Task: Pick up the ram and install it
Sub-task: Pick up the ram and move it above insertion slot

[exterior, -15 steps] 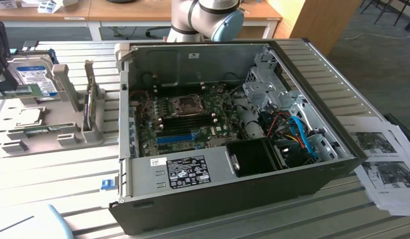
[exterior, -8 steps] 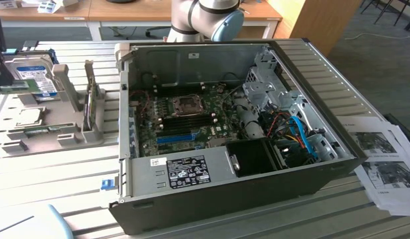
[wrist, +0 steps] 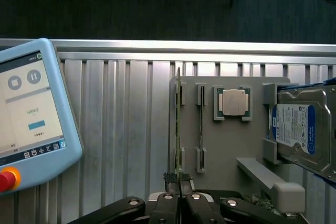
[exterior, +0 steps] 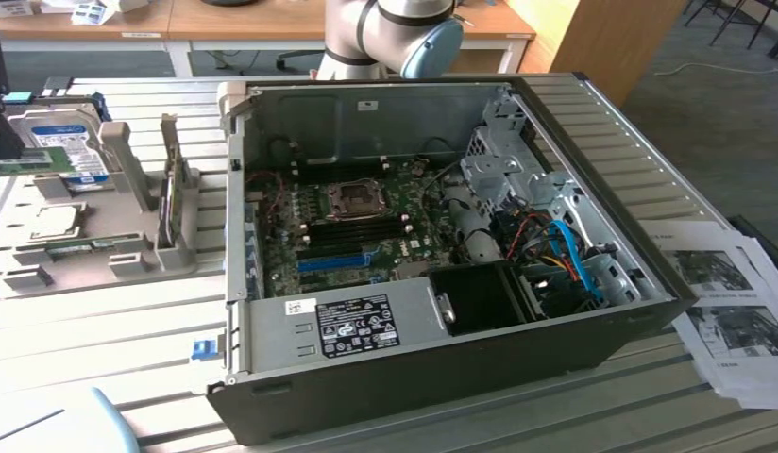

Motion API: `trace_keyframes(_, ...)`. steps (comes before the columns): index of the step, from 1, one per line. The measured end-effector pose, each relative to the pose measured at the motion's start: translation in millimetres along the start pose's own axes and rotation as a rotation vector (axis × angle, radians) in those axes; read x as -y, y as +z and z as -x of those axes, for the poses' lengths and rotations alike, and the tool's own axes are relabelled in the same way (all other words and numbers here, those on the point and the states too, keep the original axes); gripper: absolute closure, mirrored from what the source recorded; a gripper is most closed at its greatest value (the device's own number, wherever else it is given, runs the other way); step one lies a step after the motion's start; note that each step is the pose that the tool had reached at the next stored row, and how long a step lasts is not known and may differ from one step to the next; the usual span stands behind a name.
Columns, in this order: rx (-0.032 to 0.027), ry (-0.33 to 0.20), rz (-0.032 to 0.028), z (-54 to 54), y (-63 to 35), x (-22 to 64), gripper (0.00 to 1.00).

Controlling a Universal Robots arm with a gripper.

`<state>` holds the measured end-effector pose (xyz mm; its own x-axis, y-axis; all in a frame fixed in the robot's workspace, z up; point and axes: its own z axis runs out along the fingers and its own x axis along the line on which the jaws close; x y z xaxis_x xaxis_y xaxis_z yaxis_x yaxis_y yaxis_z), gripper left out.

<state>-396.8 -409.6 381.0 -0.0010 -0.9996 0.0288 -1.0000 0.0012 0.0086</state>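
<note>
The gripper (wrist: 178,178) had its two black fingers pinched nearly together on the ram (wrist: 178,124), a thin, long green circuit-board stick that the wrist view caught edge-on. The stick ran in line with the outermost pair of slotted brackets of the grey plastic holder tray (wrist: 231,150), on the edge of that tray farthest from the hard drive. Whether its lower edge sat in those brackets or had come clear of them could not be told from that view. In the exterior view the ram (exterior: 34,166) appeared as a green strip across the front of the drive.

A square silver processor chip (wrist: 233,102) lay in a pocket at the middle of the holder tray. The silver hard drive with a blue-and-white label (wrist: 296,129) stood propped at the tray's opposite end.

The tray rested on a ribbed aluminium table (wrist: 121,129). A pale blue teach pendant with a red button (wrist: 31,114) lay on the table beyond the tray's ram-side edge. The open black-and-silver computer case (exterior: 363,87) stood just beside the tray, on the exterior view's right of it. A green motherboard (exterior: 363,222) with a bright blue plastic slot (exterior: 332,261) lay inside the case.
</note>
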Motion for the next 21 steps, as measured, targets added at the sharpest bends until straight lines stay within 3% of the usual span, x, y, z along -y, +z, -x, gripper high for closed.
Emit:
trace_keyframes(4, -0.0002, 0.000, 0.0003, 0.2, -0.2, 0.5, 0.89)
trace_keyframes(8, -0.0001, 0.000, 0.0001, 0.3, -0.1, 6.9, 0.89)
trace_keyframes(21, 0.0000, 0.000, 0.0000, 1.1, -0.4, 46.6, 0.89)
